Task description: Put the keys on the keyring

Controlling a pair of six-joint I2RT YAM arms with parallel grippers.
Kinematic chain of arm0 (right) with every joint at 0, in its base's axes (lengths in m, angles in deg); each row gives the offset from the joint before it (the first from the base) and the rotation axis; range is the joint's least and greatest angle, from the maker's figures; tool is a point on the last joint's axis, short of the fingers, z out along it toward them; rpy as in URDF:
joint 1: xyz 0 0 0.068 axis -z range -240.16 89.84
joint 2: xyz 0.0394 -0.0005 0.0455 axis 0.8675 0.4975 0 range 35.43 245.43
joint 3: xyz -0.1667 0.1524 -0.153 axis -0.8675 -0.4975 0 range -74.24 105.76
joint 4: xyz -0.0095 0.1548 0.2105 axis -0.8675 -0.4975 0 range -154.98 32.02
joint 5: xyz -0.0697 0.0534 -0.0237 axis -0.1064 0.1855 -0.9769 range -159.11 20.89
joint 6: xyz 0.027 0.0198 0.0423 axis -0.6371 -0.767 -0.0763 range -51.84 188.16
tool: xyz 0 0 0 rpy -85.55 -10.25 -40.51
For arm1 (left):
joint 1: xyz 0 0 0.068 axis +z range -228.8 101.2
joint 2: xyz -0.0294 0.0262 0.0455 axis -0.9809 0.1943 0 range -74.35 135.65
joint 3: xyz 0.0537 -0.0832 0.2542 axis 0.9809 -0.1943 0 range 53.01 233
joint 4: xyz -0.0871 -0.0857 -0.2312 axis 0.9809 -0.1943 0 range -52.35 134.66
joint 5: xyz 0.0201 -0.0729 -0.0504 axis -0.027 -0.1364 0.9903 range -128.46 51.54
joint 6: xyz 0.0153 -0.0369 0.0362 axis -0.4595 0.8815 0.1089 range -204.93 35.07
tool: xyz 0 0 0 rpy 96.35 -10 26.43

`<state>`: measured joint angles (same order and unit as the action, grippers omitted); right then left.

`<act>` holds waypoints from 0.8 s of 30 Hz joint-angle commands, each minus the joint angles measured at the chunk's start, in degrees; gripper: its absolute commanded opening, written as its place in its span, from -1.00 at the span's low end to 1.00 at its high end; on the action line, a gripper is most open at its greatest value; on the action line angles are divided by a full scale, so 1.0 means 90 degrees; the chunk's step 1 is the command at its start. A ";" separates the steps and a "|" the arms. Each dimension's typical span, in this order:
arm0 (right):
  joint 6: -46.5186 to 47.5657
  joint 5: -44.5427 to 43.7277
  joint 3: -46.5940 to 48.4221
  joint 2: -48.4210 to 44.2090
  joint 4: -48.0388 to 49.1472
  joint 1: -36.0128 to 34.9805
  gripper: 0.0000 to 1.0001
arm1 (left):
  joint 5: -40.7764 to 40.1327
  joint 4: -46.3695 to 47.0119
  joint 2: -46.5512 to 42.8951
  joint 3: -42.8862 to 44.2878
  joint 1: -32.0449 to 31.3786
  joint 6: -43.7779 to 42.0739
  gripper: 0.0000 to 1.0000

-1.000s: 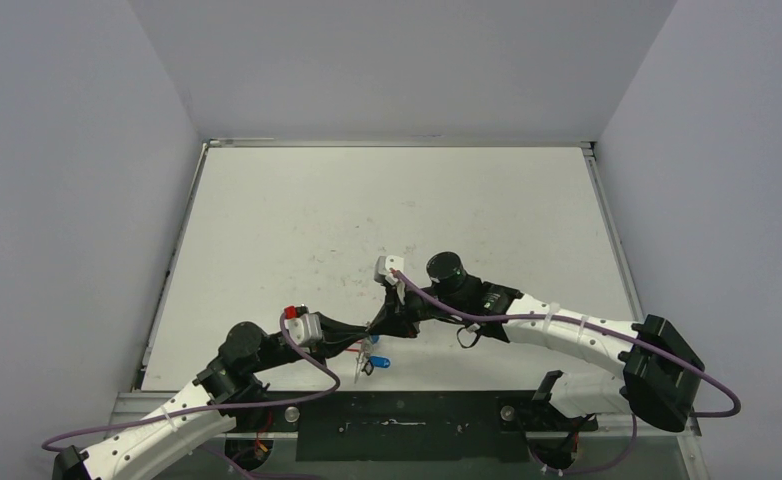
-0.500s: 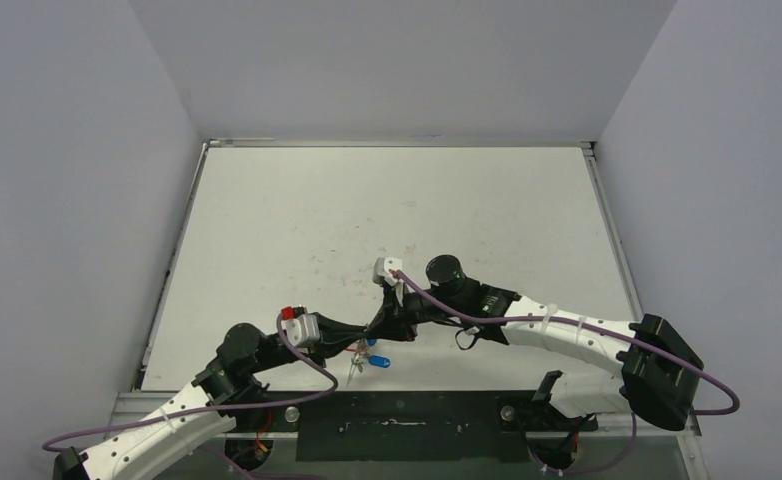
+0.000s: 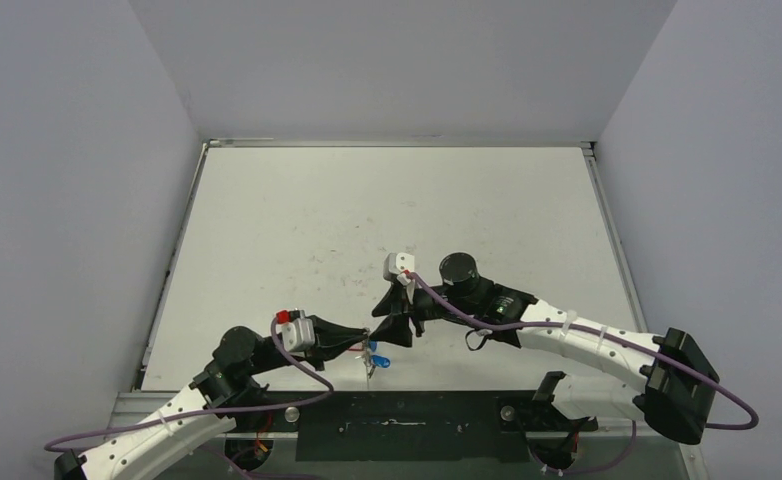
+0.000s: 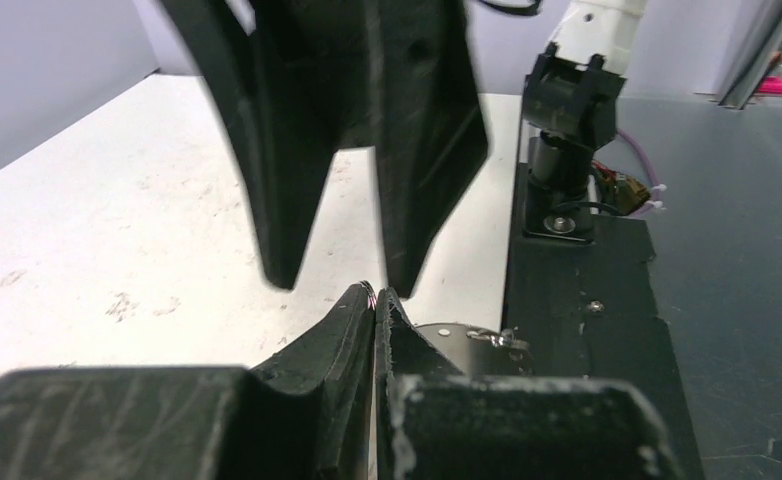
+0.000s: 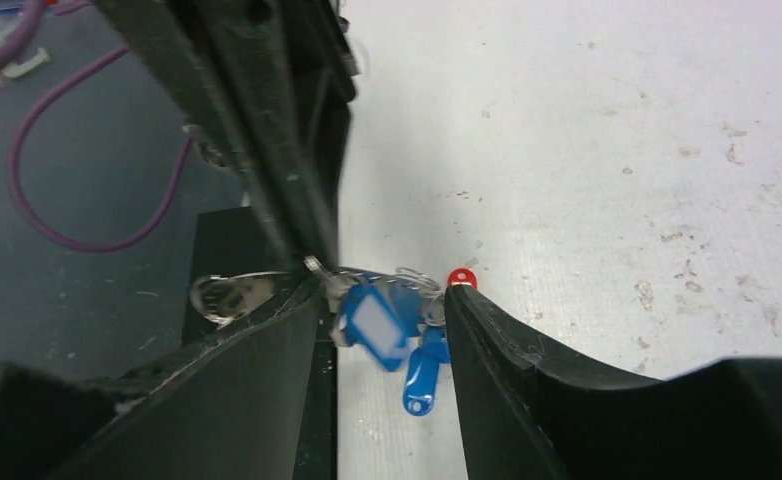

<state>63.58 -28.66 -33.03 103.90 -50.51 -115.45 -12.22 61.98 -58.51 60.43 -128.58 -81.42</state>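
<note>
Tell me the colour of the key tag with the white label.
The tag is blue; the right wrist view shows it best.

A robot lab: plain grey walls (image 3: pixel 67 200) box in a scuffed white table (image 3: pixel 367 200).

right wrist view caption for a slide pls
Open right gripper straddles the blue-tagged keys dangling from the shut left gripper

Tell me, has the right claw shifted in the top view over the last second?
Yes. The right claw has backed slightly right, toward the table's right rail, away from the left claw.
</note>
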 commanded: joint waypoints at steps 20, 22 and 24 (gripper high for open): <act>0.0448 -0.0215 0.0196 -0.0713 -0.0234 0.0269 0.12 | -0.1090 -0.0432 -0.0247 0.0357 0.0071 -0.0162 -1.00; 0.0273 -0.0562 0.0101 -0.0804 -0.0194 0.0376 0.21 | -0.1295 -0.0499 -0.0090 0.0480 0.0072 -0.0239 -1.00; 0.0136 -0.0849 0.0003 -0.0899 -0.0187 0.0511 0.29 | -0.1577 -0.0541 0.0109 0.0595 0.0071 -0.0265 -1.00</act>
<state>66.36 -29.91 -32.15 98.78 -54.40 -112.81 -20.90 55.86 -59.87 60.99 -128.18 -82.62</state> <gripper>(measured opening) 0.621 0.012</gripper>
